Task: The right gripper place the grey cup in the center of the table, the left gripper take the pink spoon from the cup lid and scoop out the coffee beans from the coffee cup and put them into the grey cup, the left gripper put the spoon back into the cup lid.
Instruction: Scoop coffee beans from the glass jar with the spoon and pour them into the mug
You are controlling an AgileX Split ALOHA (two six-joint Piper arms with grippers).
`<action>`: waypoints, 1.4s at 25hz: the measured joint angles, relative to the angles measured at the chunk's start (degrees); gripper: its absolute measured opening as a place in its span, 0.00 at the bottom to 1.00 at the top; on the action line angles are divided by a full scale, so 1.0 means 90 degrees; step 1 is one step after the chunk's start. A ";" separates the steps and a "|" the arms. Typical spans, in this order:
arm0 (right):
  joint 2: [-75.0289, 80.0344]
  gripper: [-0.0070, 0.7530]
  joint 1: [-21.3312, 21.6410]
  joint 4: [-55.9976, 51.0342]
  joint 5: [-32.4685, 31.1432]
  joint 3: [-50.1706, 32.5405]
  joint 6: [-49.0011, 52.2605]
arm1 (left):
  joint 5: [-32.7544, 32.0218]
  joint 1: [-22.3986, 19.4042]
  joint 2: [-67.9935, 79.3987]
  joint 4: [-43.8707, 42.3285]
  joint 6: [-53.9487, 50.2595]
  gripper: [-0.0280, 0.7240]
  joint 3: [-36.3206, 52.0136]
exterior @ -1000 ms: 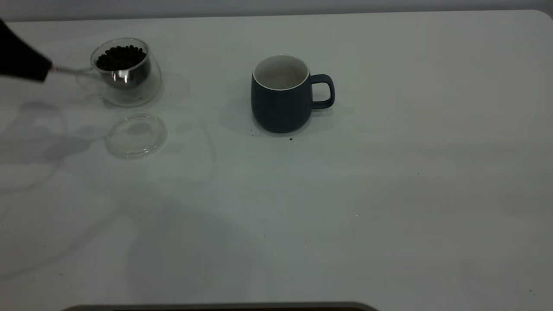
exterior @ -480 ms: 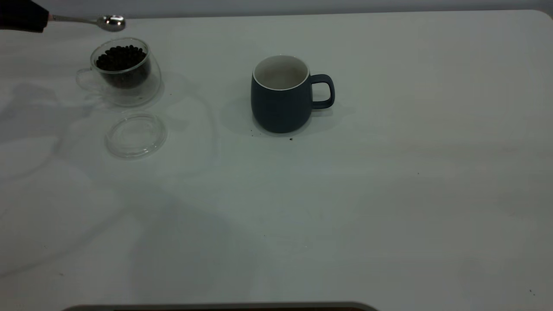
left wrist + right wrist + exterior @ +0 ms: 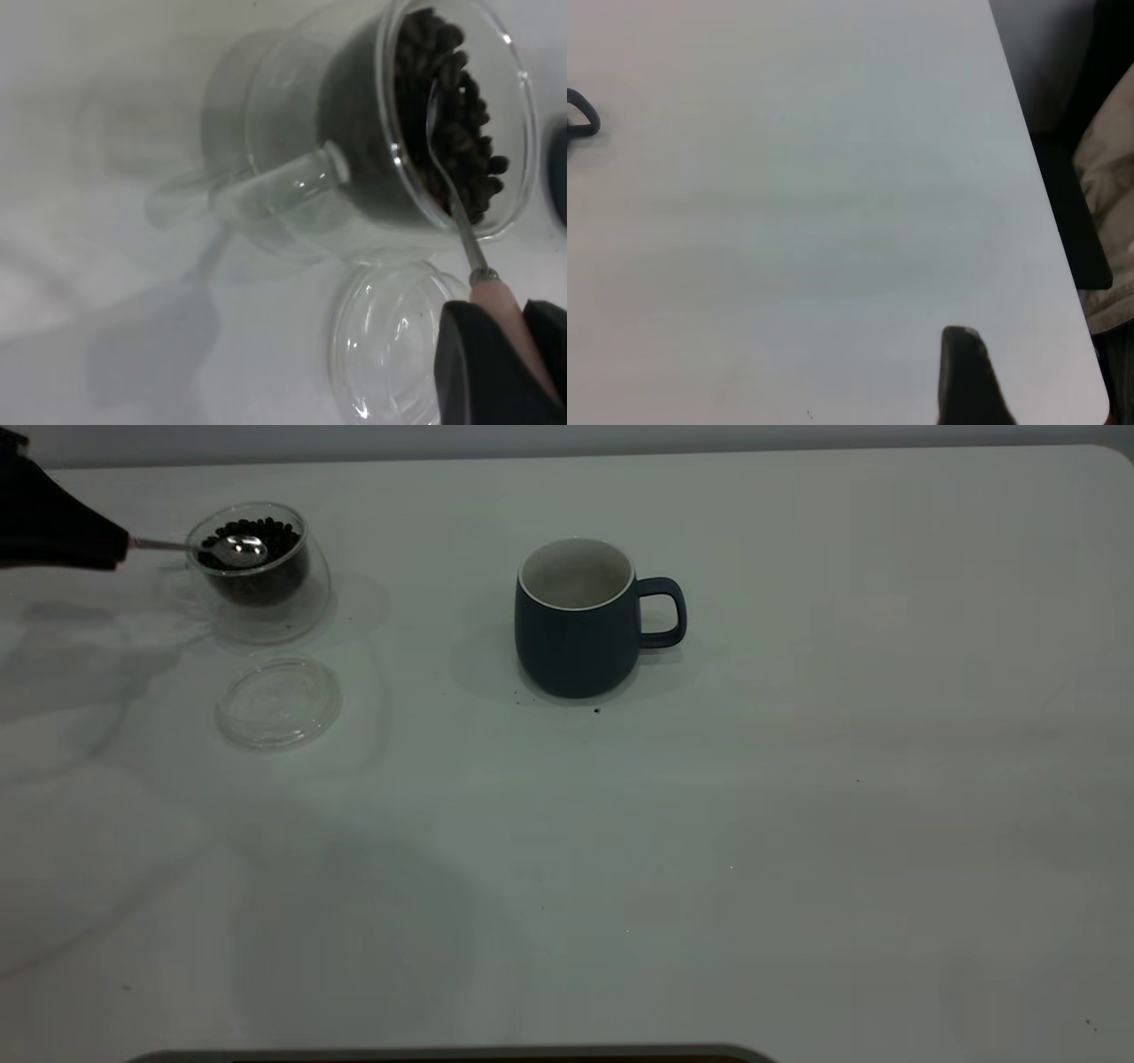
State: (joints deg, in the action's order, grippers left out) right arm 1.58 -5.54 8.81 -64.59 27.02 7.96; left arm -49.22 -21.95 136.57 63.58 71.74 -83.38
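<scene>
Pink spoon (image 3: 232,550), pinched by left gripper (image 3: 113,551), rests on coffee beans (image 3: 257,536)

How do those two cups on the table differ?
The glass cup is clear, so you see through its walls; the grey cup is opaque dark blue-grey with a white inside. The glass cup holds coffee beans, with a spoon dipped in; the grey cup looks empty. The glass cup stands near the table's left edge, the grey cup nearer the middle. Both stand upright and have a loop handle.
</scene>
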 joint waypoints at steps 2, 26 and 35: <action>0.0000 0.62 0.0000 0.0000 0.0000 0.0000 0.0000 | -0.0007 0.0000 0.0075 0.0174 0.0000 0.18 -0.0006; 0.0000 0.62 0.0000 0.0000 0.0000 0.0000 0.0000 | -0.0341 0.0000 0.0469 0.0719 -0.0761 0.18 -0.0025; 0.0000 0.62 0.0000 0.0000 0.0000 0.0000 0.0000 | -0.0342 0.0000 0.0506 0.1150 -0.0818 0.18 -0.0029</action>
State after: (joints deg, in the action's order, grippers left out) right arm 1.58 -5.54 8.81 -64.59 27.02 7.96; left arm -52.29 -21.95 141.13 73.93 64.38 -83.65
